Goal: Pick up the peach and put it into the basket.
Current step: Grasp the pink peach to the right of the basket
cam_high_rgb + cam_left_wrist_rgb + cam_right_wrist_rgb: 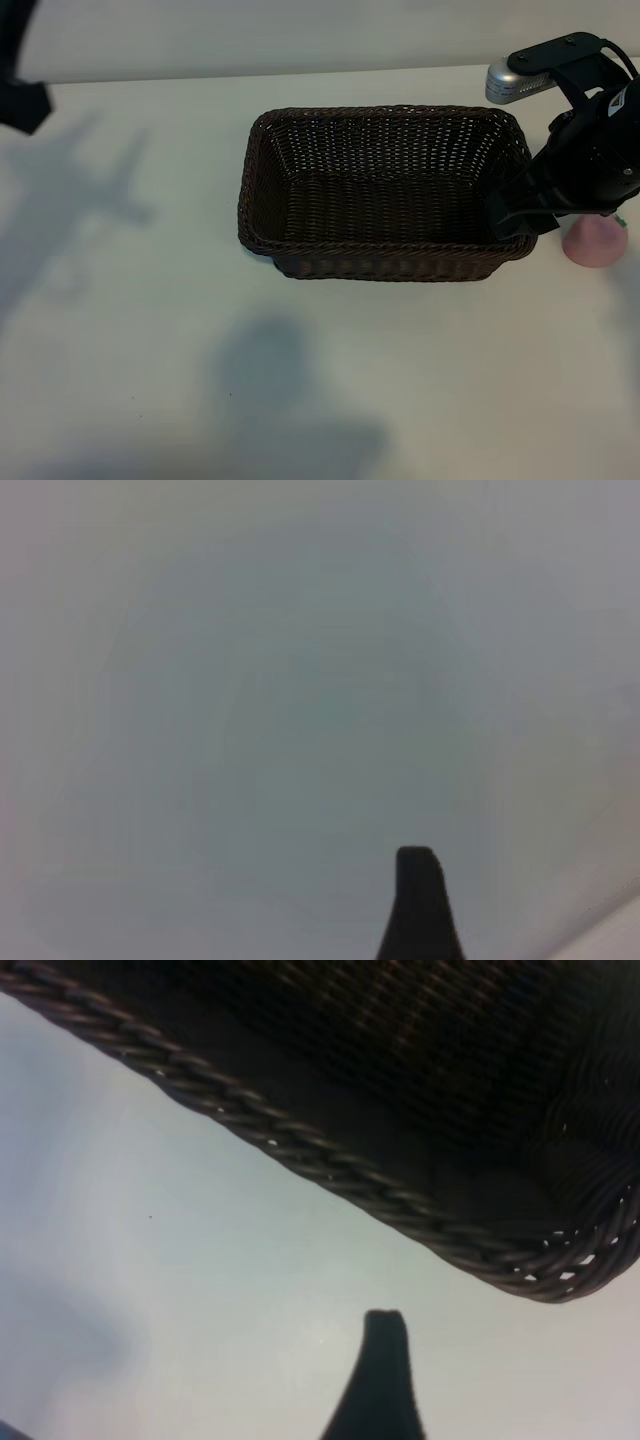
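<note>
While the right gripper (530,222) hung at the basket's (385,195) right end, just above its near corner, its jaws stood wide and held nothing; only one dark fingertip (378,1360) showed in the right wrist view, over bare table beside the braided rim. The peach (594,243) sat on the table (150,350) just right of the basket, partly hidden under the arm. The left gripper (20,95) was at the far left edge, well apart, also spread and empty. Broad open tabletop lay in front of and left of the basket.
</note>
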Robot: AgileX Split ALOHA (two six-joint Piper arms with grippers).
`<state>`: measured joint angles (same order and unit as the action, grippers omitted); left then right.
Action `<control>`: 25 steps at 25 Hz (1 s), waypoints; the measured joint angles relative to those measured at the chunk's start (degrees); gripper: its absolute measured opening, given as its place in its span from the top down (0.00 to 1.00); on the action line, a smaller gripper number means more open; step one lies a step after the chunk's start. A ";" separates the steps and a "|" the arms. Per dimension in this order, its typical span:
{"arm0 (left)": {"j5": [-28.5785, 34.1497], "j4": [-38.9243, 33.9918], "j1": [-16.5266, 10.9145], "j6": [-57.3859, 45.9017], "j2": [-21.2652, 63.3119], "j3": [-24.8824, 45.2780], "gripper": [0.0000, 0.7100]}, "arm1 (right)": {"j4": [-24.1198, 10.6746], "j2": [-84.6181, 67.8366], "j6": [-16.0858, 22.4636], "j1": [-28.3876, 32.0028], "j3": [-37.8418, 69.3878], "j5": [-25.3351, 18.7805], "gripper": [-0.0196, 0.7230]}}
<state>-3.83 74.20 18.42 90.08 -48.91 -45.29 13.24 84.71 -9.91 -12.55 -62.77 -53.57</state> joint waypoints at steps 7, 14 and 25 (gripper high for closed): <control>-1.76 0.31 0.00 4.87 10.12 5.74 0.29 | 0.04 0.00 0.00 0.00 0.00 0.00 0.17; -2.45 6.08 0.00 4.61 16.46 8.19 0.29 | 0.04 0.00 0.00 0.00 0.00 -0.14 0.17; -8.43 25.79 0.00 17.65 18.59 12.73 0.29 | 0.04 0.00 0.06 0.00 0.00 -1.70 0.17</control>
<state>-12.26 99.99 18.42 107.73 -30.32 -32.56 13.28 84.71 -9.85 -12.55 -62.77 -55.27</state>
